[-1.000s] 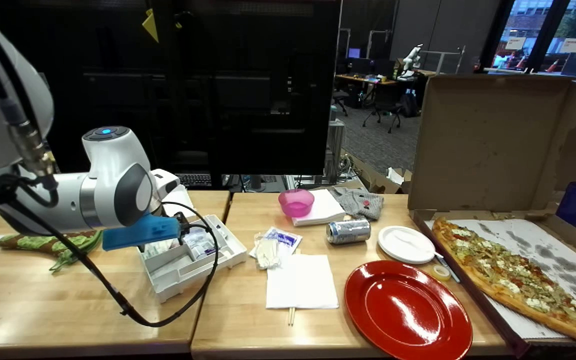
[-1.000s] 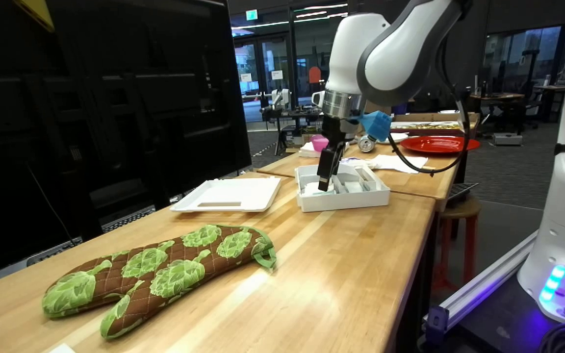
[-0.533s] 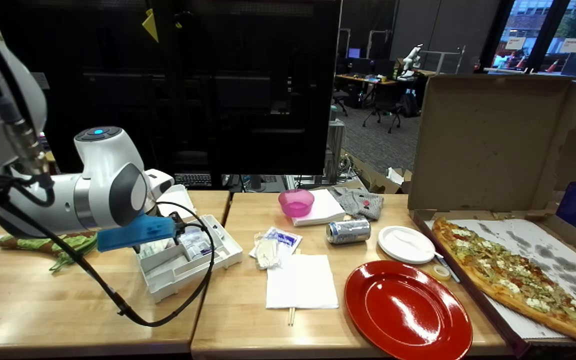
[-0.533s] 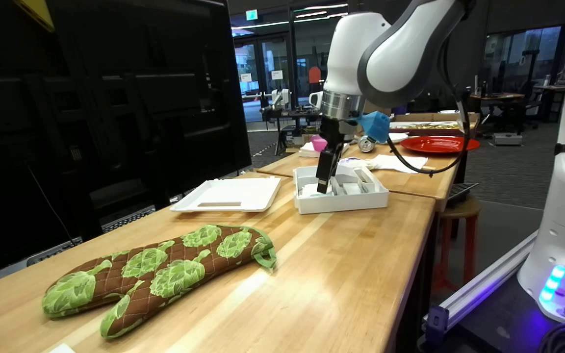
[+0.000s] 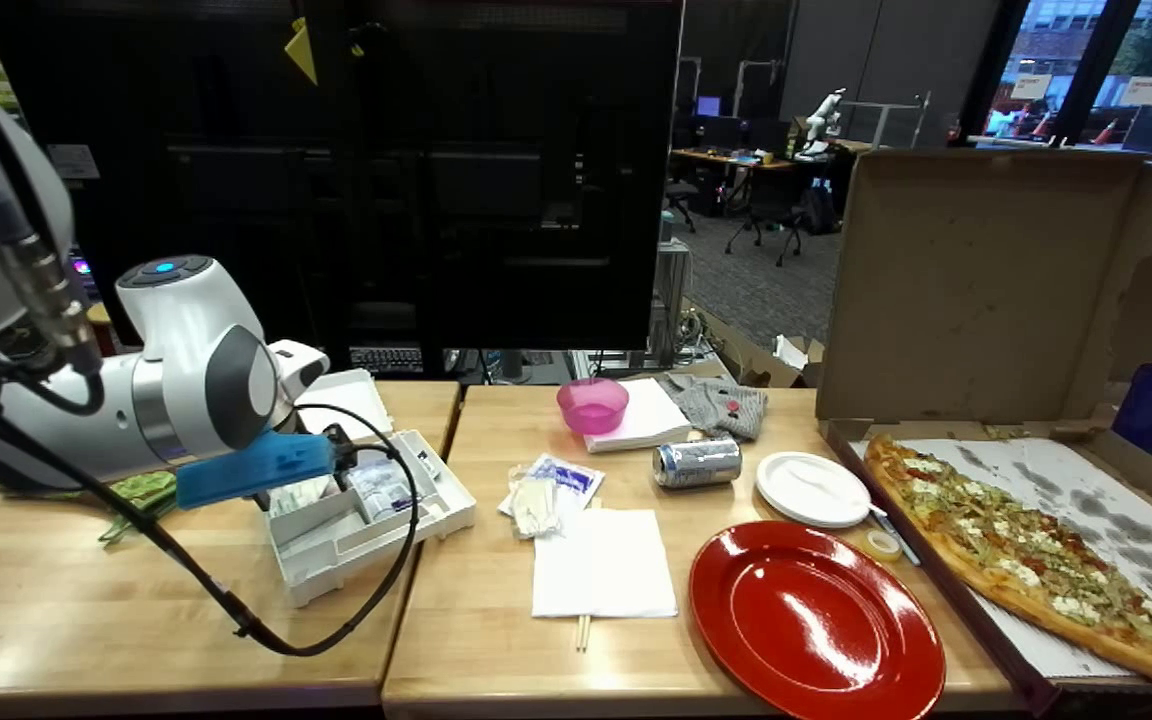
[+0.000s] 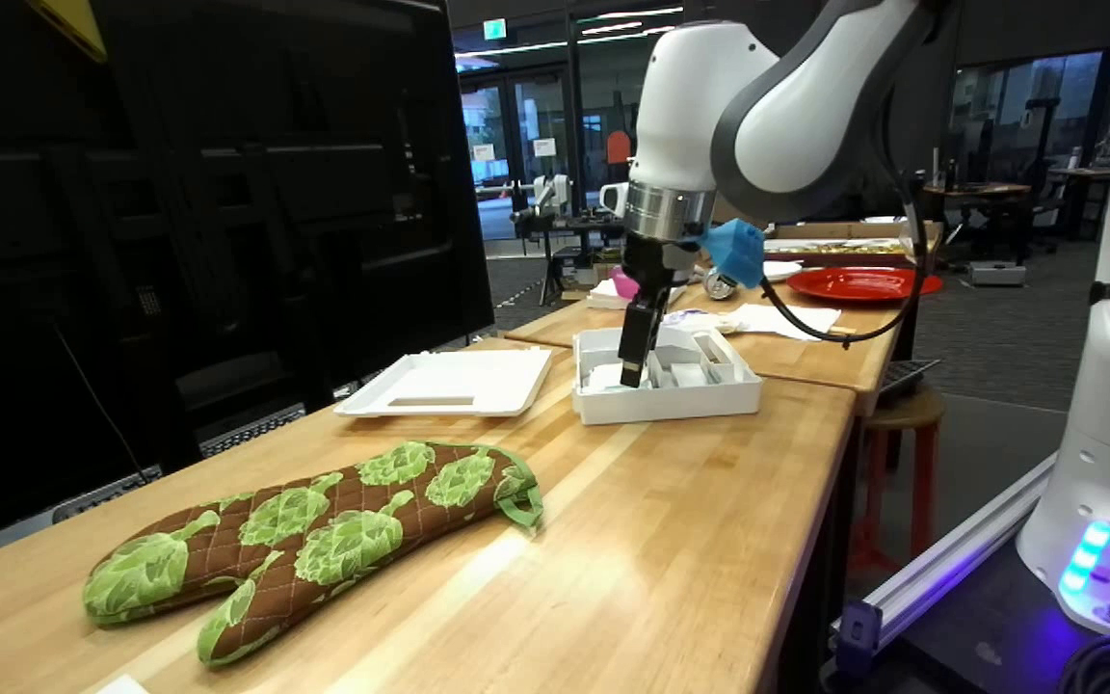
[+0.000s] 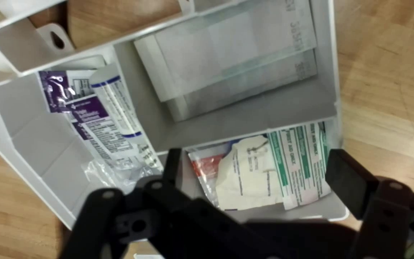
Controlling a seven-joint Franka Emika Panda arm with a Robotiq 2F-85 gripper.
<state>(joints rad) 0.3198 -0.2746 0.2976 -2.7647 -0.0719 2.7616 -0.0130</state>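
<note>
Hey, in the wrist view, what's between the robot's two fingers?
The wrist view shows, between the open fingers, a compartment of the white first-aid box holding a red-marked packet, a cream packet and green-striped First Aid Only packets.

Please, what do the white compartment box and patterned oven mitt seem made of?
The white rectangular compartment box: probably moulded plastic, smooth finish; thin continuous walls suggest it. The brown-green thumbed oven mitt: quilted fabric, matte; stitched lines show, fibre unclear.

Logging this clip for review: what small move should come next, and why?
Perhaps raise the hand slightly: it stands open, yet the white box has slid along with it over the last second, so the two are probably in contact.
</note>
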